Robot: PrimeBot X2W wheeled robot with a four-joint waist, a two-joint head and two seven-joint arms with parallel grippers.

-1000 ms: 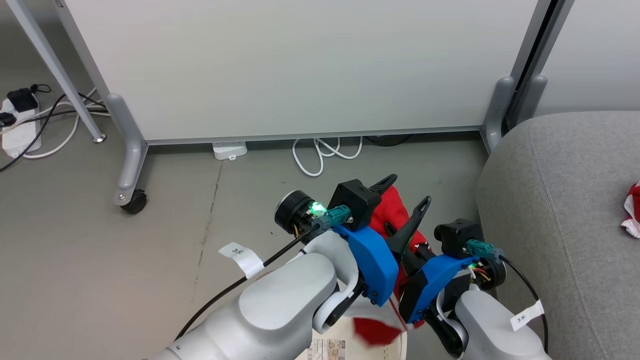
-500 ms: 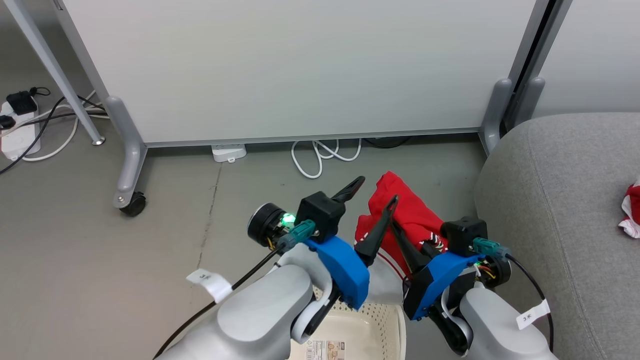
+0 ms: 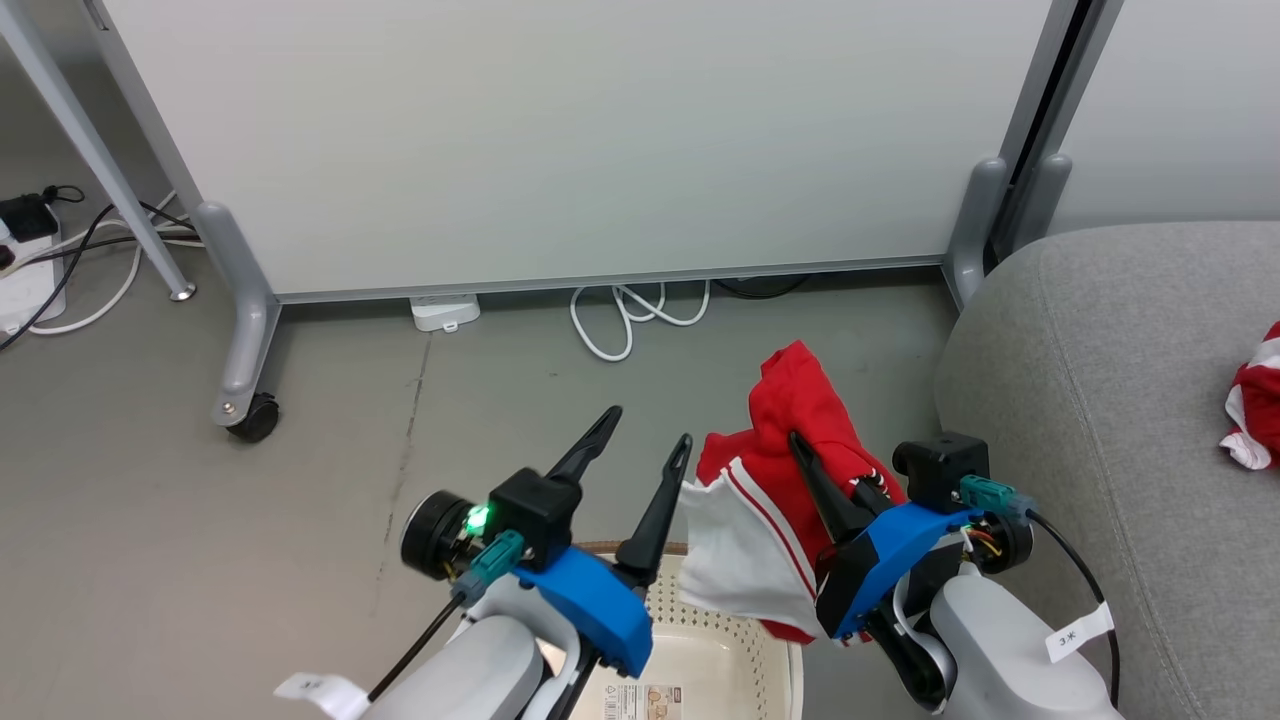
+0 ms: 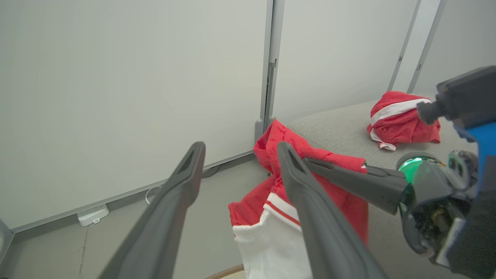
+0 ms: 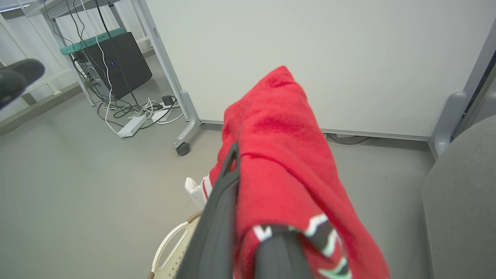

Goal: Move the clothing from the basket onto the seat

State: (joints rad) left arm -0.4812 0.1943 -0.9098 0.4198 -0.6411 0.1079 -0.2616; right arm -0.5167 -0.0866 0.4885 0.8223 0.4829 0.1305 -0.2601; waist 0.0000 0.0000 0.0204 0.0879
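My right gripper (image 3: 797, 443) is shut on a piece of the clothing (image 3: 800, 400), red with a white panel, which hangs over the basket's right side. In the right wrist view the red clothing (image 5: 283, 135) drapes over my right gripper (image 5: 252, 186) and hides one finger. My left gripper (image 3: 640, 445) stands open and holds nothing, just left of the cloth; the left wrist view has the left gripper (image 4: 238, 153) beside the hanging clothing (image 4: 252, 209). The cream basket (image 3: 700, 660) sits below both arms. To the right is the grey seat (image 3: 1100, 380), with another red garment (image 3: 1255, 410) lying on it.
White partition panels (image 3: 600, 140) on castor feet (image 3: 250, 420) stand behind. A white cable coil (image 3: 620, 310) and a power strip (image 3: 443, 312) lie on the floor at their base. A black computer case (image 5: 116, 62) with several cables stands far left in the right wrist view.
My left gripper has drawn back and to the left, away from the garment, still open. The right gripper has stayed shut on the garment, and its white panel now hangs free.
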